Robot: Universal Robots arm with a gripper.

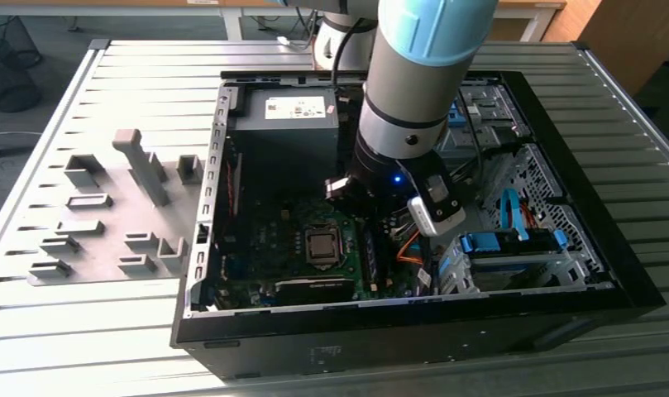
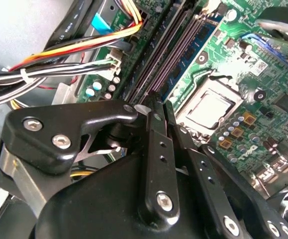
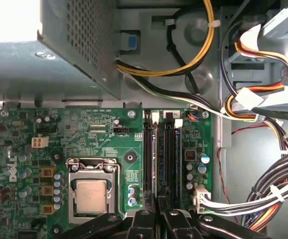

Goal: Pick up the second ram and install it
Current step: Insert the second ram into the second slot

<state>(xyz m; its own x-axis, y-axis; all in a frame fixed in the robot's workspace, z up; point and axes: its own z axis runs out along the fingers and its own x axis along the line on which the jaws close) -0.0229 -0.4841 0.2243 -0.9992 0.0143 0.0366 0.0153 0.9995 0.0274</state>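
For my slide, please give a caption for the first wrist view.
Robot hand poised over the motherboard's memory slots, beside the processor socket.

In the exterior view the arm [image 1: 417,91] leaves the gripper and part of the memory slots beneath it in view. In both wrist views the gripper's [image 3: 158,201] black linkage covers the slots' [image 3: 160,154] near ends (toward six o'clock); whether it holds anything cannot be told.
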